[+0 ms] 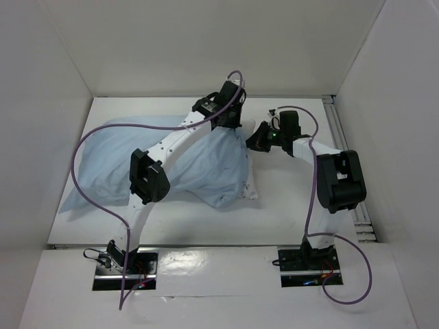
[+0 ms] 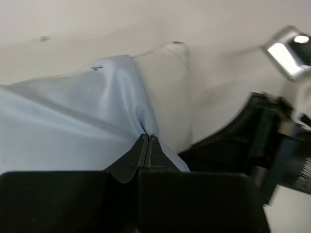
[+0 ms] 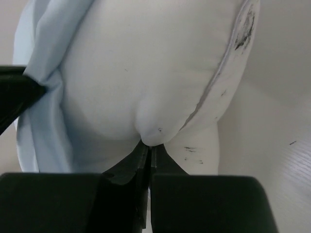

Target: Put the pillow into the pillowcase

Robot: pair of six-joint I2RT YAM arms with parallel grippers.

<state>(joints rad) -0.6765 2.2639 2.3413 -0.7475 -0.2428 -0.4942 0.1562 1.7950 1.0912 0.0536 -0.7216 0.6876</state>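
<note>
The light blue pillowcase point(image 1: 199, 164) lies across the left and middle of the table and covers most of the white pillow point(image 1: 251, 185), whose right end sticks out. My left gripper point(image 1: 230, 123) is shut on the pillowcase edge point(image 2: 121, 121) at its open end, beside the bare pillow end point(image 2: 167, 92). My right gripper point(image 1: 255, 140) is shut on a pinch of the pillow's white fabric point(image 3: 146, 82) at that exposed end. The pillowcase rim point(image 3: 43, 73) shows at the left of the right wrist view.
White walls enclose the table on the left, back and right. A metal rail point(image 1: 343, 151) runs along the table's right edge. The left arm point(image 1: 147, 178) reaches over the pillowcase. The right arm's wrist point(image 2: 272, 141) sits close beside my left gripper.
</note>
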